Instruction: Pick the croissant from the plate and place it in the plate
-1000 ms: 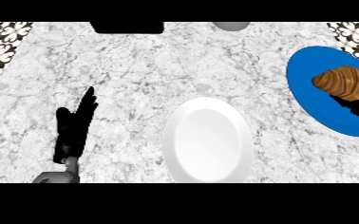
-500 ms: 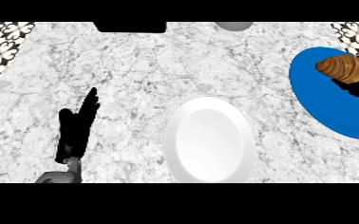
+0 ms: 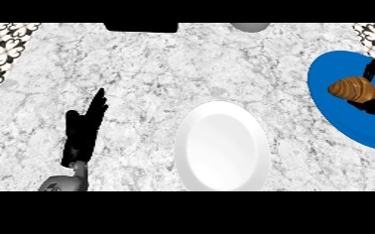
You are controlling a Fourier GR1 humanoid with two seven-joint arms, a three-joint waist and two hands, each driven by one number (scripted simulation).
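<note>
In the head view, the left hand (image 3: 84, 131) is held edge-on over the grey-veined marble counter (image 3: 183, 69) at lower left, its black fingers straight and pointing away. Just to its right sits a smooth, glossy white plate (image 3: 222, 148). The ridged golden-brown croissant (image 3: 351, 89) is at the right hand, above the matte blue plate (image 3: 338, 111), which is cut off by the right edge. Black slivers of the right hand (image 3: 370, 70) show just above and below the croissant, but whether that hand has closed on it cannot be told.
</note>
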